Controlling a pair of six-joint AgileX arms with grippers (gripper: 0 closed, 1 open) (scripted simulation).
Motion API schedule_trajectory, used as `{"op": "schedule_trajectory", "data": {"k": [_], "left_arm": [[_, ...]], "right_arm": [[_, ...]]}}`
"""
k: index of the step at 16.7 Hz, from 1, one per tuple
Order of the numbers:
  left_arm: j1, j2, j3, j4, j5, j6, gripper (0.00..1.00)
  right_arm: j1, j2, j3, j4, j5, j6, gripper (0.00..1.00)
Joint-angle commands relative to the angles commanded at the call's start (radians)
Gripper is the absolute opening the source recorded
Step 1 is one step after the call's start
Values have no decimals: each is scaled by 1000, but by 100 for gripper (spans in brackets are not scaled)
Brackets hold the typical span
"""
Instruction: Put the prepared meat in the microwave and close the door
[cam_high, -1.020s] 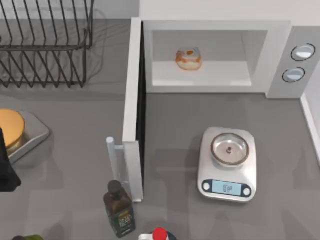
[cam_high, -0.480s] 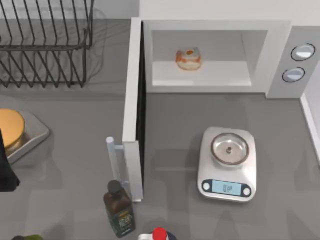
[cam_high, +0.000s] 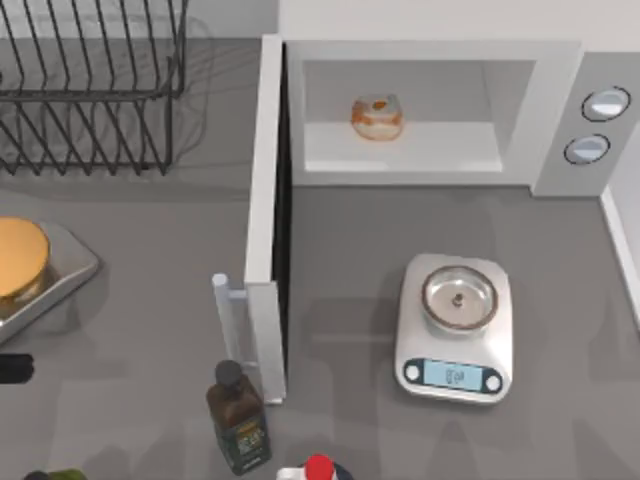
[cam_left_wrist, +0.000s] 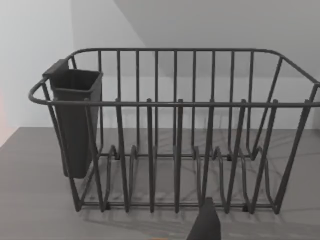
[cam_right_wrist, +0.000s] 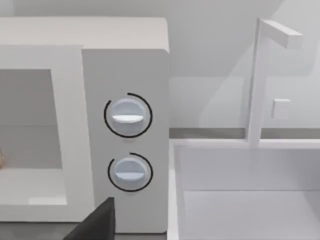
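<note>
The microwave (cam_high: 440, 110) stands at the back of the table with its cavity open, and the prepared meat (cam_high: 377, 116) sits inside on the pale cavity floor, toward the left half. The door (cam_high: 266, 215) is swung fully out, standing edge-on toward the front of the table, with its vertical bar handle (cam_high: 224, 315) on its left face near the front end. The two round knobs (cam_right_wrist: 128, 116) show on the microwave's right panel in the right wrist view, one above the other. In front of the microwave a digital scale (cam_high: 455, 330) lies on the table, its round steel plate bare. At the table's left edge a grey tray (cam_high: 70, 268) holds a gold round lid (cam_high: 20, 260). A wire dish rack (cam_left_wrist: 175, 130) stands at the back left, with a dark cutlery cup (cam_left_wrist: 75, 120) hung on one end. A dark bottle (cam_high: 236, 415) stands just beside the door's front end, and a red-capped item (cam_high: 318, 468) peeks in at the front edge. The left gripper (cam_left_wrist: 205, 227) is low, facing the rack from the table's left edge; whether its fingers are parted cannot be told. The right gripper (cam_right_wrist: 97, 222) faces the microwave's knob panel, and its pincer state likewise cannot be told.
</note>
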Motion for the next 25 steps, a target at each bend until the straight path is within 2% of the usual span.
{"op": "schedule_trajectory", "data": {"k": [3, 4, 14, 21, 25], "left_arm": [[0, 0, 0, 0, 0, 0, 2], [0, 0, 0, 0, 0, 0, 0], [8, 16, -1, 16, 6, 1, 0], [92, 272, -28, 293, 95, 5, 0], [117, 336, -32, 367, 118, 5, 0]], "right_arm": [[0, 0, 0, 0, 0, 0, 100], [0, 0, 0, 0, 0, 0, 100], [0, 0, 0, 0, 0, 0, 100], [0, 0, 0, 0, 0, 0, 100], [0, 0, 0, 0, 0, 0, 100]]}}
